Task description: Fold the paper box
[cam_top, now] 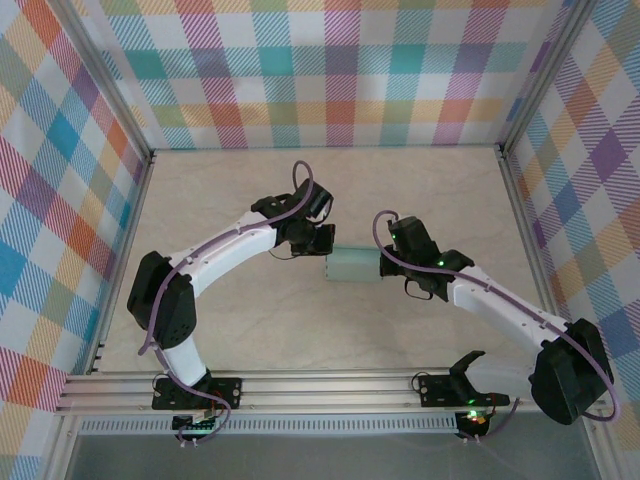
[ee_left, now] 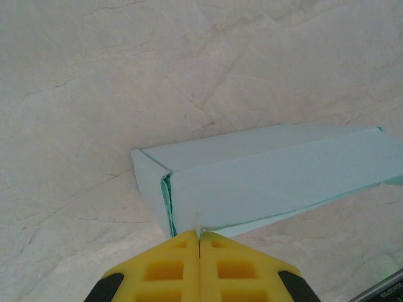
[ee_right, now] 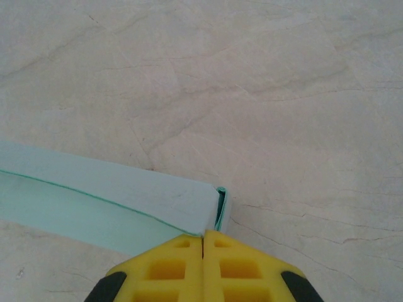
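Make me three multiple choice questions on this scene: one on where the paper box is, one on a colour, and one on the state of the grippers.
1. Where does the paper box lie on the table?
A. Against the back wall
B. Mid-table, between the left gripper and the right gripper
C. On the near rail

2. What colour are the gripper fingers?
A. Yellow
B. Red
C. Blue

3. How do the jaws of the two grippers stand?
A. Both wide open
B. One open, one shut
C. Both shut

Answers:
1. B: the overhead view shows a gripper at each end of the box.
2. A: both wrist views show yellow fingers.
3. C: in each wrist view the two fingers meet with no gap.
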You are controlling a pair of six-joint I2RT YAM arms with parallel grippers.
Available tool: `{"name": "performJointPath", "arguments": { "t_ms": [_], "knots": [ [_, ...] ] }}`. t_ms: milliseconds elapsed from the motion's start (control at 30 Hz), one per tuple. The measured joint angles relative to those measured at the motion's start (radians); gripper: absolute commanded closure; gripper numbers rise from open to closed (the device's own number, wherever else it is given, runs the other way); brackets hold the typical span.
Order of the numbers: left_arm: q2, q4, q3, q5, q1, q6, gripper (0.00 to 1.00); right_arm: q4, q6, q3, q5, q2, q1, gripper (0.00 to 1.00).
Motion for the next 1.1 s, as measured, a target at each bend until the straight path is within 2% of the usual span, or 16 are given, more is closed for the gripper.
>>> {"name": "performJointPath", "arguments": {
  "t_ms": [200,633,833,1000,1100],
  "knots": [
    [-0.007,0.048,-0.047,0.000,0.000,0.033,1.00,0.005,0.003,-0.015,-0.001,-0.009,0.004,1.00],
    [-0.101,0.274,-0.262,0.003,-0.009,0.081,1.00,0.076,0.006,-0.093,-0.014,-0.053,0.013,0.98],
    [-0.101,0.300,-0.278,-0.004,-0.011,0.095,1.00,0.071,-0.002,-0.101,-0.044,-0.079,0.020,0.68],
    [-0.100,0.301,-0.278,-0.008,-0.018,0.102,1.00,0.086,-0.032,-0.119,-0.074,-0.162,0.028,0.40],
    [-0.099,0.301,-0.278,-0.008,-0.019,0.103,1.00,0.116,-0.027,-0.119,-0.059,-0.179,0.028,0.37]
  ]
}}
